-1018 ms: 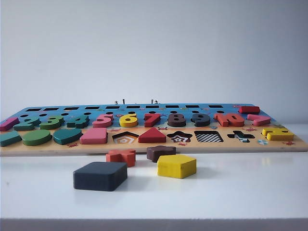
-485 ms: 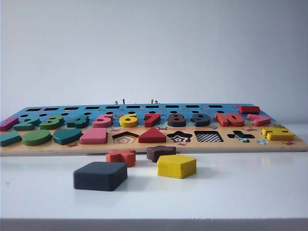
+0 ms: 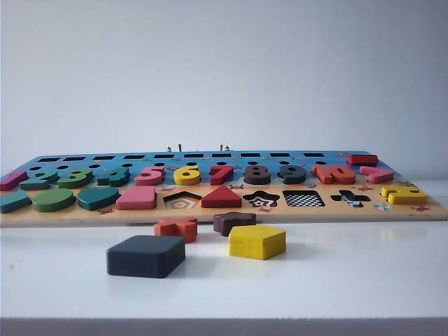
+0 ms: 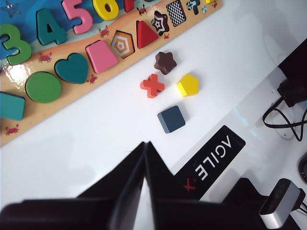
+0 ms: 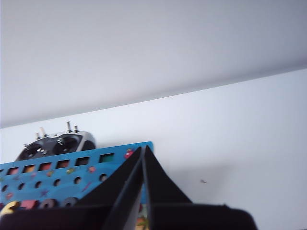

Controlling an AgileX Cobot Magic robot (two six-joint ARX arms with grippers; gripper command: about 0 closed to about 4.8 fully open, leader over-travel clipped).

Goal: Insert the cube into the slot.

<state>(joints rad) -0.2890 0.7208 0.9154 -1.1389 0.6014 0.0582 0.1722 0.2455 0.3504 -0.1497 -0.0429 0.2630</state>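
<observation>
- Neither of my arms shows in the exterior view; only the wrist views catch my grippers.
- My left gripper (image 4: 145, 158) hangs above the bench (image 3: 350, 280), jaws pressed together, holding nothing.
- One cube (image 3: 145, 255), flat, dark navy, round-cornered, lies on the bench in front of the puzzle board (image 3: 224, 213), apart from it.
- Right of it lie one orange cross (image 3: 176, 228), one brown star (image 3: 234, 222), one yellow pentagon (image 3: 257, 241).
- One checkerboard slot (image 3: 303, 199) sits further right.
- My right gripper (image 5: 143, 165), jaws together and empty, hides part of the board's far edge.
</observation>
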